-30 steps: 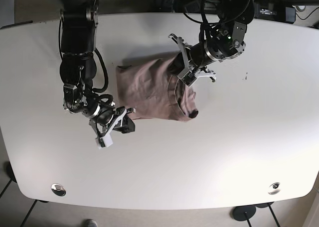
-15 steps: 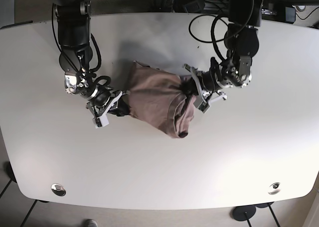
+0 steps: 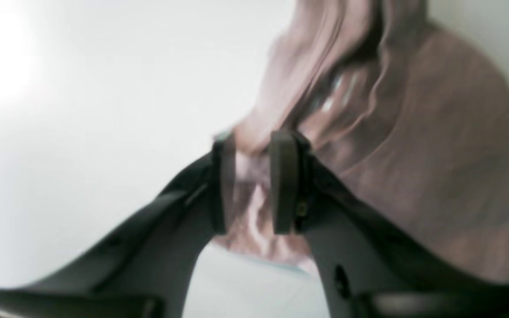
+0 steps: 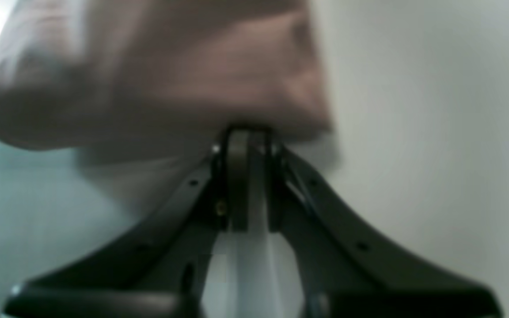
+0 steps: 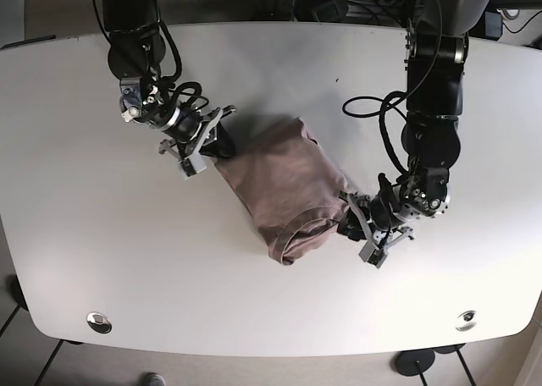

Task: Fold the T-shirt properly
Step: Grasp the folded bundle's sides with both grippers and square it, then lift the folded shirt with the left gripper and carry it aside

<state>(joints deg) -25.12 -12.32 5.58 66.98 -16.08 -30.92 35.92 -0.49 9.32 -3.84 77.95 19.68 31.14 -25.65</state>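
A soft, limp pink T-shirt (image 5: 292,187) lies bunched mid-table (image 5: 271,301). The right gripper pinches one edge while the left gripper (image 3: 254,181) is opening at another; hems likely suit gripping best.

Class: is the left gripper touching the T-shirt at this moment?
Touching. In the left wrist view, the left gripper has its fingers opening at a bunched fold of the pink T-shirt, cloth visible between them.
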